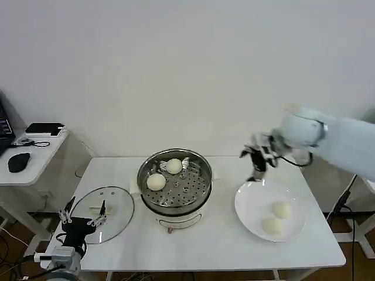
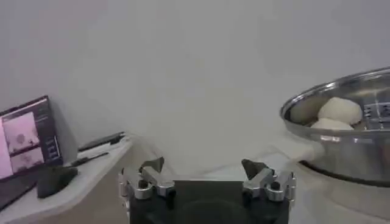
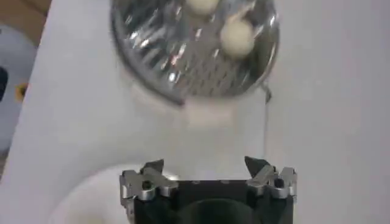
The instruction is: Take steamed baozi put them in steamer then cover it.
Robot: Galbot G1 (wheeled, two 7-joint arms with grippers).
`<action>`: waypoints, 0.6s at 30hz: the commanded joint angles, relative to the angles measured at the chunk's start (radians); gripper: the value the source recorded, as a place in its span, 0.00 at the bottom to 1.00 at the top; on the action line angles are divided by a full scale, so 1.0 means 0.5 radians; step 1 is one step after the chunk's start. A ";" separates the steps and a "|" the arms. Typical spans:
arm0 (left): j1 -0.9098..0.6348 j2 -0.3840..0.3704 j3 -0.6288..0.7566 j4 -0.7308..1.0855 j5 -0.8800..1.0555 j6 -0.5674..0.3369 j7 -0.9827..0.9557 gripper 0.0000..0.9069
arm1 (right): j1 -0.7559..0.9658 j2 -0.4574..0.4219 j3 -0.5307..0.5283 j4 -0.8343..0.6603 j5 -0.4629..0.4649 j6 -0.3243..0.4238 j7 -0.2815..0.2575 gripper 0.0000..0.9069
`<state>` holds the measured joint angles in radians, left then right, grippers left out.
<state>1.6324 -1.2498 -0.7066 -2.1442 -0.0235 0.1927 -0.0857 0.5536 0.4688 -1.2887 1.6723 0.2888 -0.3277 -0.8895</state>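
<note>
The right gripper (image 1: pixel 256 164) hangs in the air above the table (image 1: pixel 222 246), at about 2 o'clock from the steamer (image 1: pixel 174 181) and just over the far rim of the white plate (image 1: pixel 252 211). In the right wrist view its two fingers (image 3: pixel 152 167) stand wide apart and nothing is between them (image 3: pixel 204 165). Below this gripper the plate (image 3: pixel 79 201) shows as a pale curve, and farther off is the steamer (image 3: pixel 183 61).

On the plate lie two steamed baozi, one (image 1: pixel 282 209) toward 3 o'clock and one (image 1: pixel 272 225) toward 5 o'clock, very near each other. The plate stands at 3 o'clock from the steamer, a little apart from it.

The steamer is in the middle of the table, a shiny round pot on a white base, with a tray full of holes inside. Two more baozi rest on this tray: one (image 1: pixel 174 166) at 12 o'clock near the far wall, one (image 1: pixel 156 182) at 9 o'clock near the left wall. The right wrist view shows the same two (image 3: pixel 236 36), (image 3: pixel 201 5), and the left wrist view shows them (image 2: pixel 339 110) over the steamer's rim (image 2: pixel 341 91).

The left gripper (image 1: pixel 83 218) is high in the air at the table's near left edge, just beside the cover (image 1: pixel 114 211). Its fingers (image 2: pixel 152 165) are also wide apart and hold nothing (image 2: pixel 204 167). The cover lies flat on the table at 8 o'clock from the steamer, with the handle up, close to the pot.
</note>
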 commanded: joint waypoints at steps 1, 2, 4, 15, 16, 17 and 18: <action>0.007 -0.005 0.007 0.000 0.014 -0.001 -0.002 1.00 | -0.644 -0.483 0.483 0.129 -0.442 0.178 -0.062 1.00; 0.011 -0.012 0.002 -0.002 0.018 -0.001 -0.002 1.00 | -0.777 -0.491 0.592 0.115 -0.476 0.177 -0.065 1.00; 0.023 -0.020 -0.001 -0.009 0.034 -0.001 -0.003 1.00 | -1.167 -0.502 0.859 0.098 -0.563 0.187 -0.071 1.00; 0.059 -0.065 0.002 -0.005 0.075 -0.012 -0.004 1.00 | -1.608 -0.464 1.122 0.070 -0.751 0.272 -0.163 1.00; 0.059 -0.072 0.003 -0.004 0.079 -0.014 -0.005 1.00 | -1.605 -0.436 1.119 0.061 -0.757 0.278 -0.165 1.00; 0.061 -0.076 0.003 -0.004 0.080 -0.015 -0.006 1.00 | -1.602 -0.399 1.119 0.041 -0.753 0.280 -0.160 1.00; 0.062 -0.079 0.003 -0.004 0.081 -0.015 -0.006 1.00 | -1.601 -0.369 1.118 0.026 -0.752 0.279 -0.157 1.00</action>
<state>1.6616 -1.2878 -0.7061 -2.1467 0.0147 0.1853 -0.0883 -0.0712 0.3002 -0.8503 1.6823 -0.0169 -0.2171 -0.9471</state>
